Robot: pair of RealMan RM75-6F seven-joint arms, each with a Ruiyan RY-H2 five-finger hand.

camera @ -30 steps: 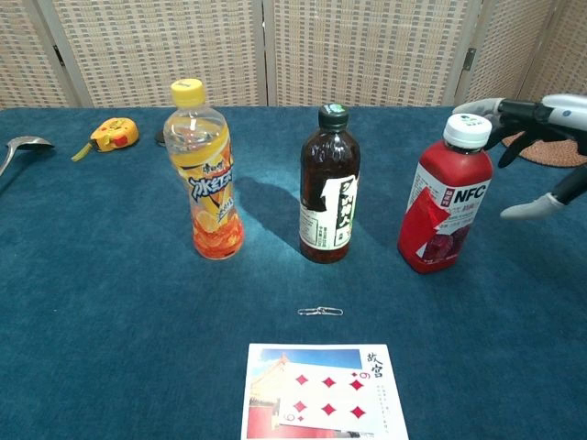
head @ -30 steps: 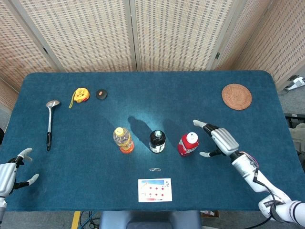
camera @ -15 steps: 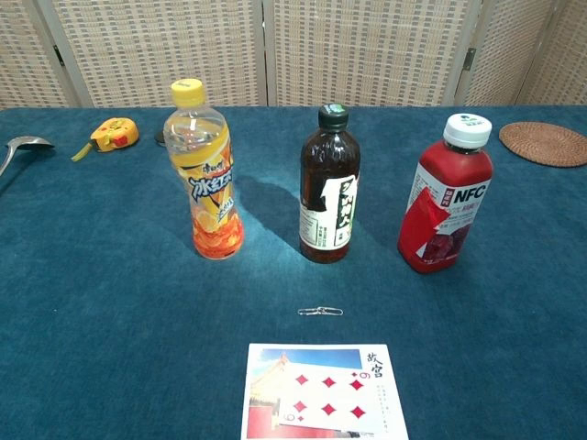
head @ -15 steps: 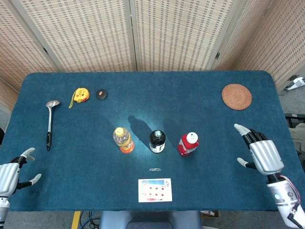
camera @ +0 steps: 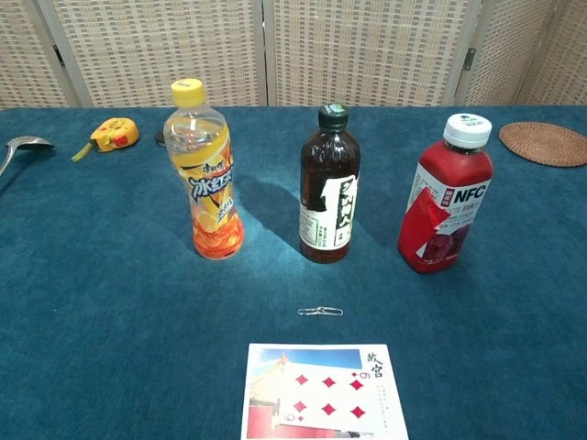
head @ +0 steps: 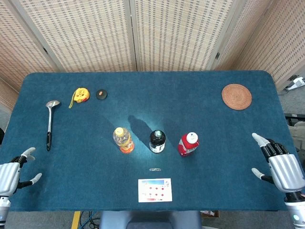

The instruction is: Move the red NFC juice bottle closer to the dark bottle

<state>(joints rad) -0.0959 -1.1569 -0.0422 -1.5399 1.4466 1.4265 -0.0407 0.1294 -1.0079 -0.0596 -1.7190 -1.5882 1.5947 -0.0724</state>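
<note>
Head view: standing upright on the blue tablecloth [head: 214,119], the red juice bottle [head: 188,144], white cap up, long axis straight up from the table. Sitting just right of the dark bottle [head: 157,140], a clear strip of cloth showing between the two, not touching. Lying well left of the right hand [head: 281,164], and a little farther into the table from it. Hovering at the near right corner, that right hand: fingers spread, holding nothing, well apart from the bottle. Waiting at the near left corner, the left hand [head: 12,174], also spread and empty, with the dark bottle and the orange drink bottle [head: 123,139] between it and the red one. Looking clearly like work for the right hand, reaching leftward and nudging or carrying the bottle left.

Chest view: lining up in a row, orange drink bottle [camera: 205,174], dark bottle [camera: 328,186], red juice bottle [camera: 448,196]; no hands showing here.

Lying nearer than the row, a paper clip [head: 155,169] and a playing card [head: 154,190]. Resting farther off: a woven coaster [head: 236,96] at far right, and a spoon [head: 49,122], a yellow tape measure [head: 80,95] and a small dark disc [head: 100,94] at far left. Standing behind the table, woven folding screens [head: 167,33].
</note>
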